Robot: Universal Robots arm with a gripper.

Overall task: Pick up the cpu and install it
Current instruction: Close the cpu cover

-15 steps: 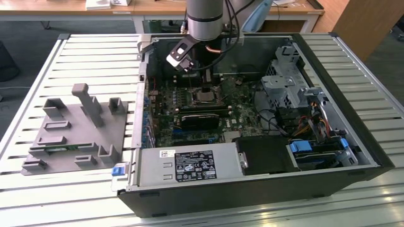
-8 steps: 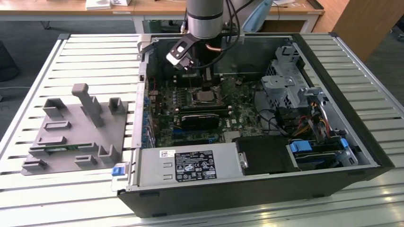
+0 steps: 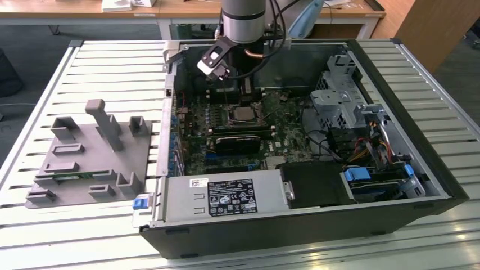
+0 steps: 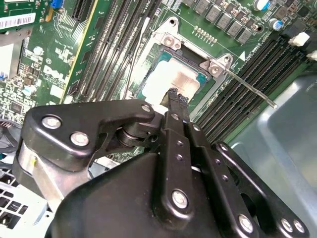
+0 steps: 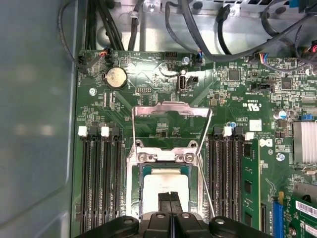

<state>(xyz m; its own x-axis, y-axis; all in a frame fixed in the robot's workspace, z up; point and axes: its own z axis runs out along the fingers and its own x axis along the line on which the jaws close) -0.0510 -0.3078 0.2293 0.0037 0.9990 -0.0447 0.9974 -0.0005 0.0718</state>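
Open desktop computer case (image 3: 420, 169) lies on a slatted table (image 3: 112, 62), with a grey moulded fixture (image 3: 90, 157) beside it on the exterior view's left. The arm stands over the motherboard (image 5: 148, 74). The cpu (image 5: 166, 178) lies inside the socket frame between the banks of memory slots (image 5: 101, 183). The socket's load plate (image 5: 171, 105) is swung up and open, and its lever (image 4: 247, 88) is released. In both wrist views the gripper (image 5: 170, 197) has its fingers pressed together with nothing between them, tips directly over the cpu's metal top. Contact cannot be confirmed.
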